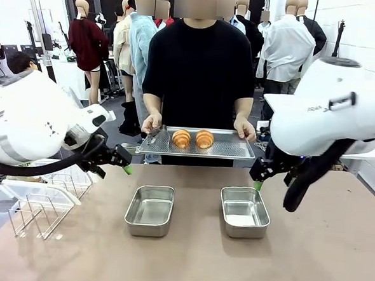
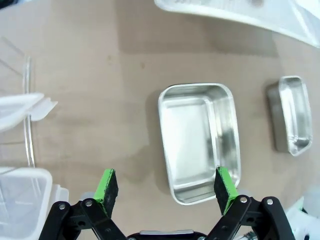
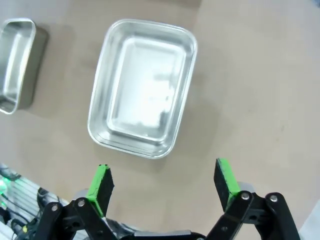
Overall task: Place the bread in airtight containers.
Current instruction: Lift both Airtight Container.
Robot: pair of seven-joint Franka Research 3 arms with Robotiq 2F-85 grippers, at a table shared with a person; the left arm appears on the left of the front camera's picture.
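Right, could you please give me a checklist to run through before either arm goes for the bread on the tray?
1. The left end effector is open and empty: ok.
2. The right end effector is open and empty: ok.
3. The left tin and right tin are uncovered with nothing inside: ok.
4. Two bread rolls lie side by side on the tray: ok.
5. The tray is free of the person's hands: not ok, one grips each end.
6. The tray rests on the table: not ok, it is held up.
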